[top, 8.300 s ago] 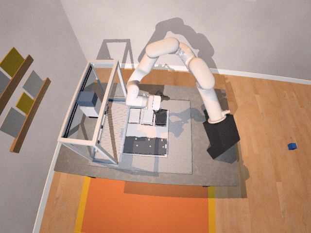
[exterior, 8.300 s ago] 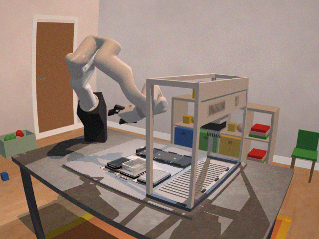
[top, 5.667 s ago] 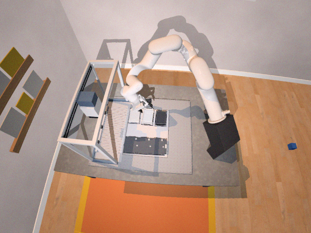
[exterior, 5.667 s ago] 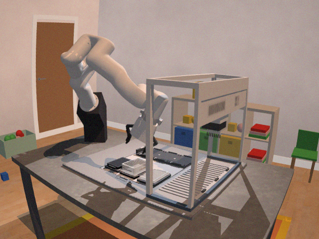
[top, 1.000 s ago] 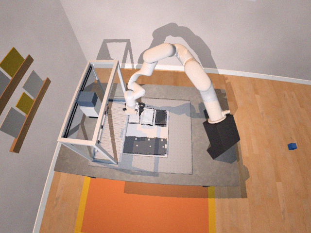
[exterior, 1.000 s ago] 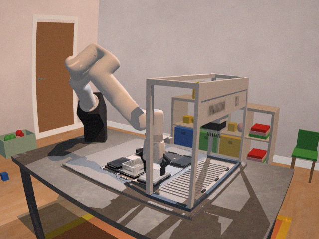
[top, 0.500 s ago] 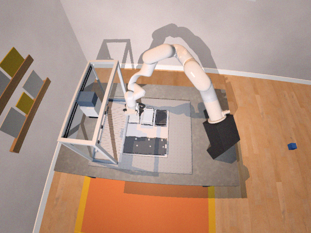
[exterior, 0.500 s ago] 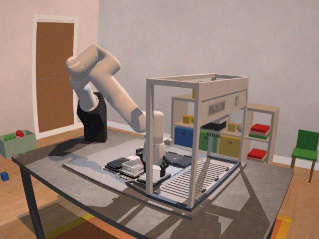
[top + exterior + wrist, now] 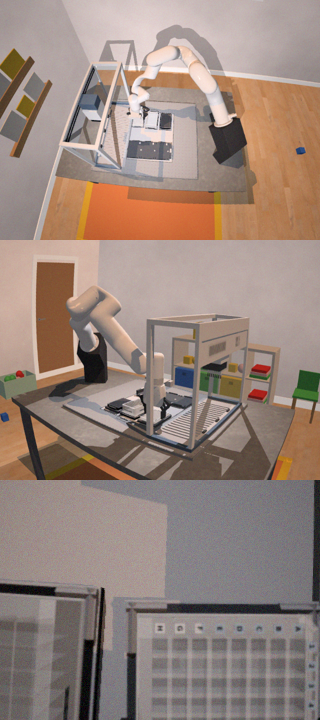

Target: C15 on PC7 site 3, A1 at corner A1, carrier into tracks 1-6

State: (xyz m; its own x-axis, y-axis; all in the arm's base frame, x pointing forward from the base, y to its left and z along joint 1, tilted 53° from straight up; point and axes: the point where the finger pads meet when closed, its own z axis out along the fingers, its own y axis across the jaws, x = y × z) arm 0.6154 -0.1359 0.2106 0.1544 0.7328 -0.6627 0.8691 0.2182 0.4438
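- Progress: early. PC7 (image 9: 148,150) (image 9: 178,399), the dark carrier, lies on the pale apron (image 9: 151,135), outside the loading rails (image 9: 116,134) (image 9: 196,418). Loading and pushing in both still to do.
- C15 (image 9: 137,122) (image 9: 155,416) (image 9: 220,667), the task's plate, is in nest S3 (image 9: 132,637), the end of the row beside the rails. Not yet on site 3.
- Gripper (image 9: 141,114) (image 9: 154,411): fully open, nothing held. Fingers stand down around C15; contact with its sides can't be told. Likely step in hand: lining up to grasp it.
- C51 (image 9: 151,120) (image 9: 132,406) (image 9: 37,655) and C16 (image 9: 165,120) (image 9: 117,404) are in their own nests, as wanted.
- Left, by my reckoning: grip and lift C15, seat it flat with A1 at its marked corner, straighten PC7, slide it down tracks 1-6 till the lamp lights. No lit lamp made out.
- C15: pale, shallow, oblong; square-looking grid of wells, letters H to A along one short edge, numbers down the side by A.
- C51: white, taller, boxy. C16: near-black, low, flat-topped.
- PC7: long charcoal slab, small pale marks, little raised bits.
- Rails: light deck, thin dark parallel ribs. Table (image 9: 219,178) (image 9: 98,429): mottled grey, stone-like, dark edge.
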